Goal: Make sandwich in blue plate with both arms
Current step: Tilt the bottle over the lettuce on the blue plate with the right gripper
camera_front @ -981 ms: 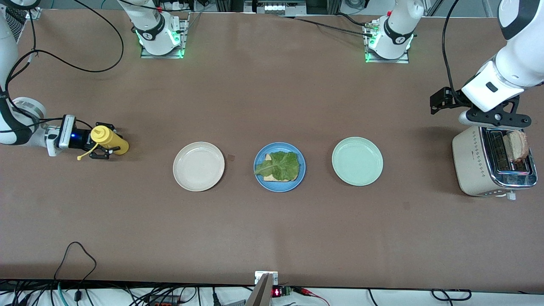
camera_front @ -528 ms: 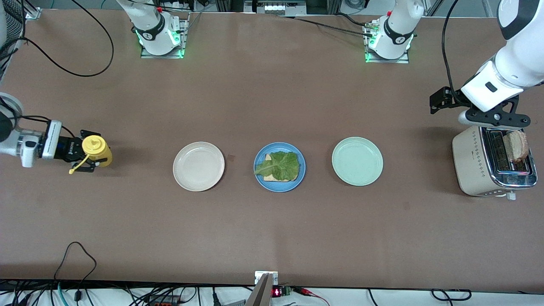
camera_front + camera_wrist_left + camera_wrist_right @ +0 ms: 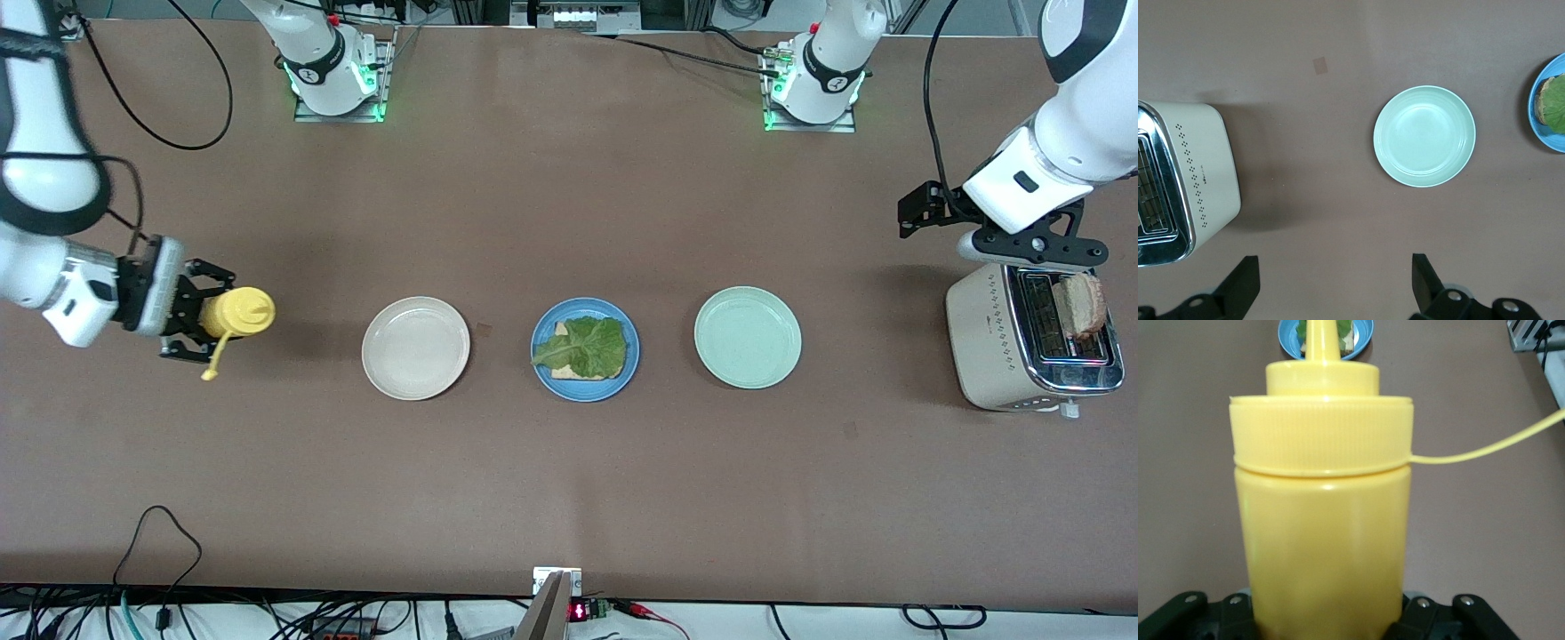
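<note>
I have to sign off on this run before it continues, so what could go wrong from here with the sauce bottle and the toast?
The right gripper holds the yellow squeeze bottle sideways, its cap dangling on a strap: sauce might drip on the table or the cream plate before reaching the blue plate. The lettuce overhangs the toast, so sauce could run off. The left gripper, open over the toaster, may fumble the leaning bread slice.

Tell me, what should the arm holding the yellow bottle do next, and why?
Probably carry the yellow bottle over the cream plate toward the blue plate. The right gripper already grips it, nozzle pointing that way, and the lettuce lies uncovered on toast there. The left gripper waits, open, above the toaster.
</note>
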